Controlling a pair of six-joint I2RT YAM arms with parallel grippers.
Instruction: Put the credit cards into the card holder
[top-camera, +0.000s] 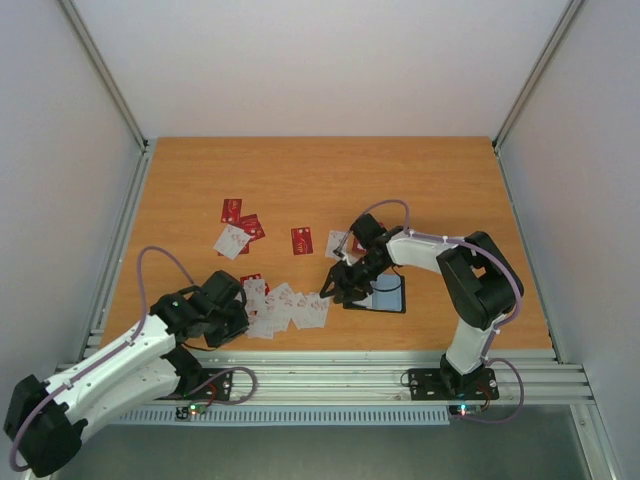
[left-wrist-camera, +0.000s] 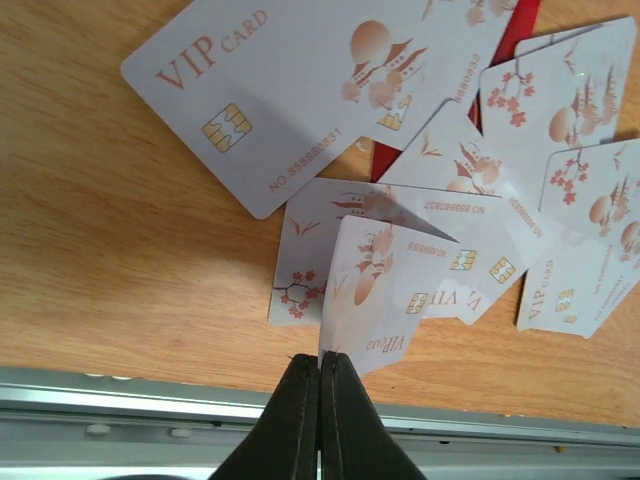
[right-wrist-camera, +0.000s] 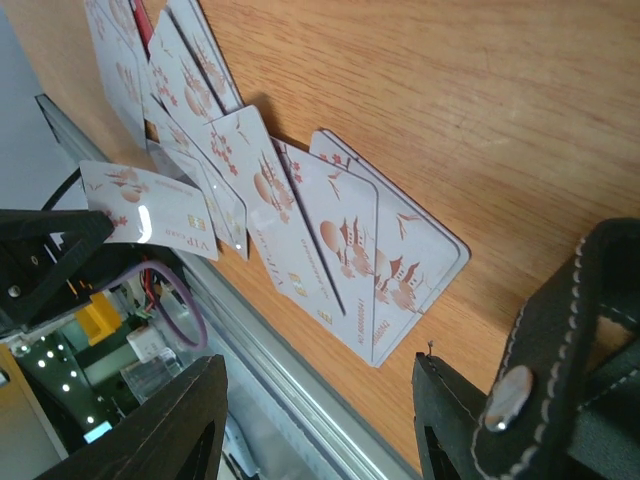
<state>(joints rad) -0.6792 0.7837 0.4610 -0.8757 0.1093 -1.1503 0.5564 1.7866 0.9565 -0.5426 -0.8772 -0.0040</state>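
My left gripper (left-wrist-camera: 321, 365) is shut on the edge of a white credit card (left-wrist-camera: 368, 285) and holds it raised over a fan of white cards (left-wrist-camera: 470, 240) near the table's front edge. In the top view the left gripper (top-camera: 237, 312) is at the left end of that pile (top-camera: 288, 308). My right gripper (top-camera: 338, 285) is open and empty, low over the table between the pile and the black card holder (top-camera: 384, 295), which lies open with its pale bluish inside up. In the right wrist view the holder (right-wrist-camera: 570, 370) sits right beside the right finger (right-wrist-camera: 455, 420).
Red cards (top-camera: 231, 210), (top-camera: 302, 240) and white cards (top-camera: 232, 241), (top-camera: 338, 243) lie scattered farther back. A metal rail (top-camera: 330, 362) runs along the front table edge, close under both grippers. Grey walls enclose the table on three sides.
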